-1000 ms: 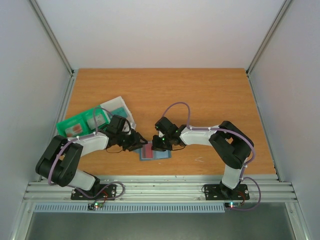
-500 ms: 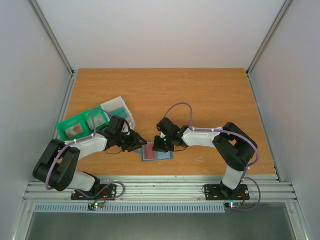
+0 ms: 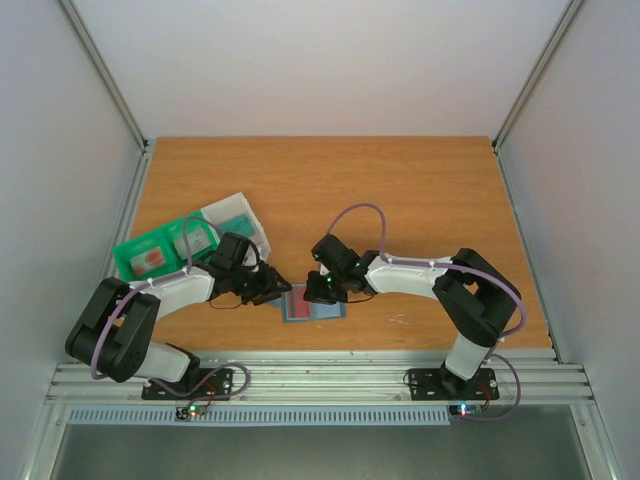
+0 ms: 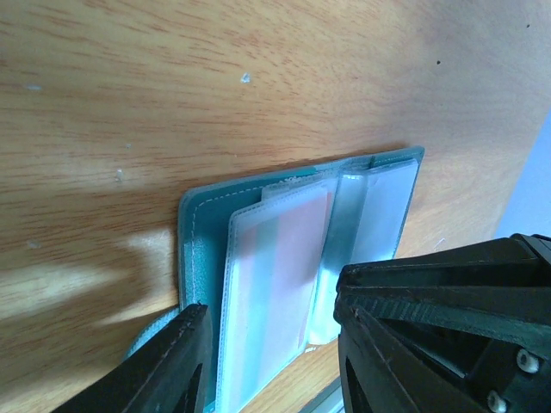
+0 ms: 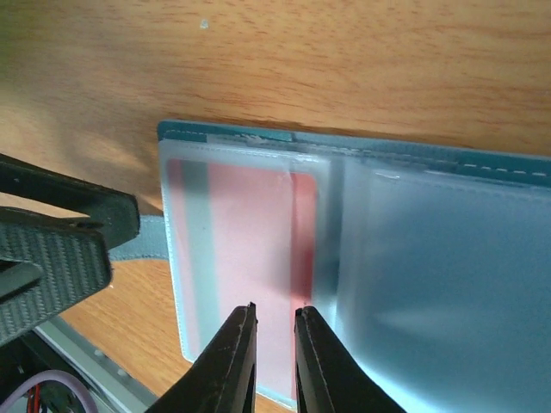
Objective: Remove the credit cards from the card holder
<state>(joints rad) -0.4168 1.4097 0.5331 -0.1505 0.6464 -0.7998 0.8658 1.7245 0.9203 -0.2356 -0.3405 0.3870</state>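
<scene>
A slate-blue bifold card holder with clear plastic sleeves [image 3: 320, 308] lies open and flat on the orange-brown wooden table [image 3: 400, 190], near its front edge, between two black-and-white robot arms. A reddish-pink plastic card [image 5: 250, 232] sits inside the left-hand sleeve, with a greenish band beside it in the same pocket; whether that band is a second card cannot be told.

To the left, well apart from the holder, a green plastic compartment tray [image 3: 135, 250] holds a small red-and-white item and a pale one, neither clear enough to name. A clear whitish tray [image 3: 238, 215] lies against its right side. The left arm's wrist crosses in front of the green tray's near corner.

The left gripper [image 4: 267, 335] hangs over the holder's left edge, its jaws apart and the sleeve showing between them. The right gripper [image 5: 274, 323] points down at the right edge of the pink card's sleeve, its jaws almost together with only a slit between; whether they nip the plastic cannot be told. Seen from above, both wrists hide parts of the holder's left and far edges.
</scene>
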